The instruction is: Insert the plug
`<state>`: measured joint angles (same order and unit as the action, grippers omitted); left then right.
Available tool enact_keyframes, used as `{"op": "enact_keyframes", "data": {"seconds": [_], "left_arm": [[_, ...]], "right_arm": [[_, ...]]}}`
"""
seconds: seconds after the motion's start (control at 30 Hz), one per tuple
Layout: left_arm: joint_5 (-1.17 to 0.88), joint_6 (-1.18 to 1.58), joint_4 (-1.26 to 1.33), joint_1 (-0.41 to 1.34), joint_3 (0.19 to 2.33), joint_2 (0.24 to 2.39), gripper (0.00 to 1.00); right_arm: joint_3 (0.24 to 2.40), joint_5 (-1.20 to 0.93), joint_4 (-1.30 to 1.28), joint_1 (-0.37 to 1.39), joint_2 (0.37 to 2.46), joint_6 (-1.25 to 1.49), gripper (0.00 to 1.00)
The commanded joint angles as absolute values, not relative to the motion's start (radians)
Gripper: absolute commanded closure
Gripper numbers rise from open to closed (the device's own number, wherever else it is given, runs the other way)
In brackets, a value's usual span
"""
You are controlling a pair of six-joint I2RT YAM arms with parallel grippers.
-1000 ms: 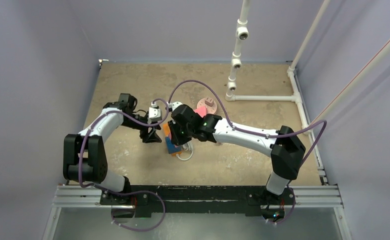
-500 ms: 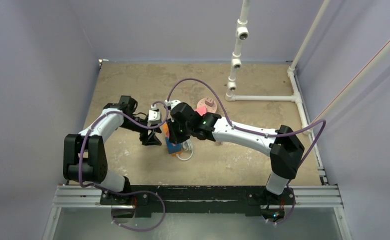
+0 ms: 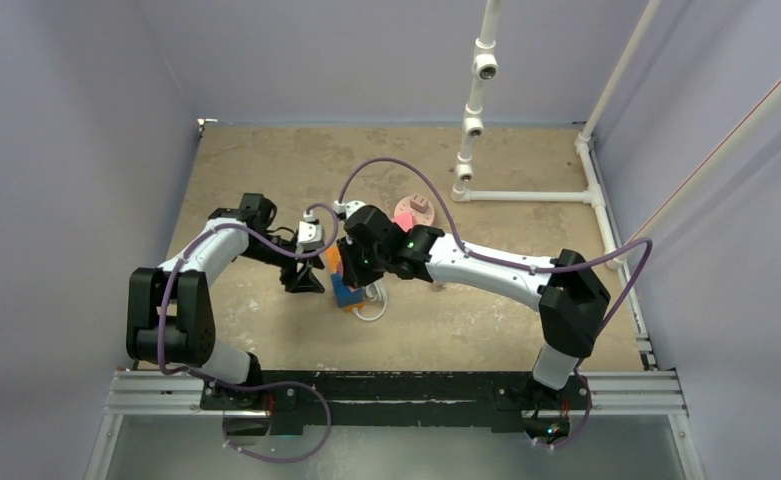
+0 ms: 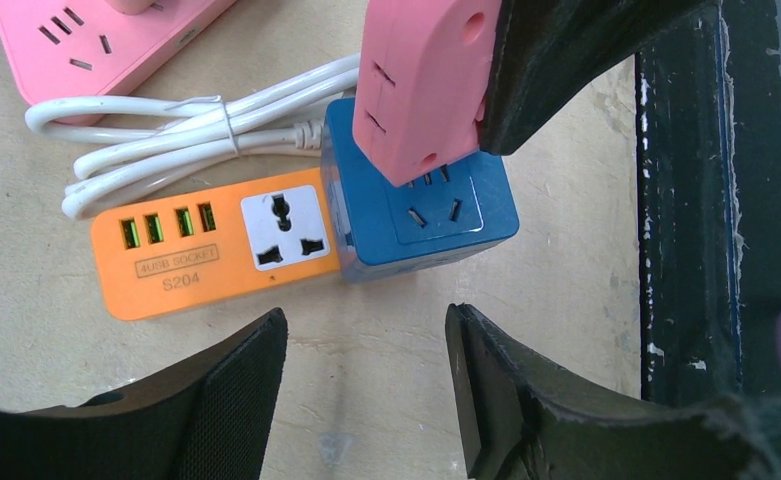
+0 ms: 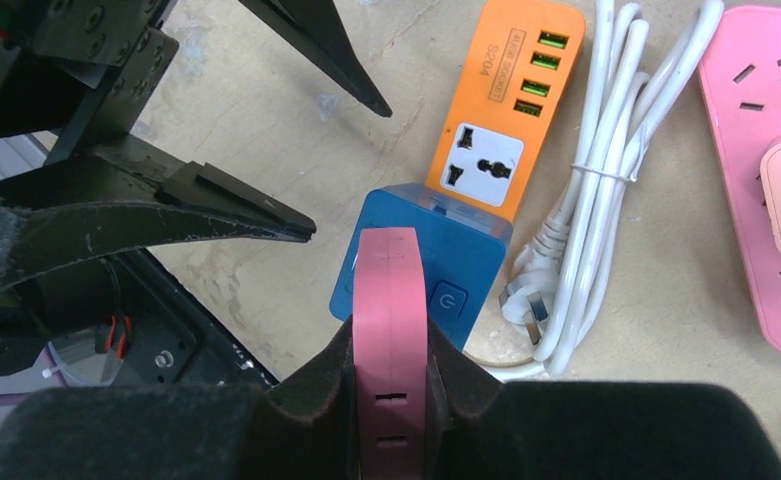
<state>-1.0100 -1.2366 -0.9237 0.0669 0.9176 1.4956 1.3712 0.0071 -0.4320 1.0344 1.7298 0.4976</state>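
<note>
The plug (image 4: 421,85) is being gripped by the right hand (image 5: 390,345) over the socket (image 4: 446,225) below, not yet seated; the left hand (image 4: 366,385) is being held open.

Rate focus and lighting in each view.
Top external: even, soft light, faint shadows, objects small in frame. Left wrist: orange socket strip lettering crisp, no glare. Right wrist: pink plug sharp, near-lens parts at left blurred.
</note>
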Motion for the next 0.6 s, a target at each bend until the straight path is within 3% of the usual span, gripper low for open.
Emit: {"op": "enact_keyframes", "data": {"seconds": [0.0,0.57], "left_arm": [[-1.051,-1.237,-0.918,0.075,0.915,1.474,0.42],[-1.047,-1.258,-0.907,0.110,0.889,1.468,0.45]], "right_arm": [[1.362,-0.019,-0.392,1.031,1.730,0.499,1.00],[1.352,-0.021,-0.385,1.030,1.743,0.511,1.00]]}}
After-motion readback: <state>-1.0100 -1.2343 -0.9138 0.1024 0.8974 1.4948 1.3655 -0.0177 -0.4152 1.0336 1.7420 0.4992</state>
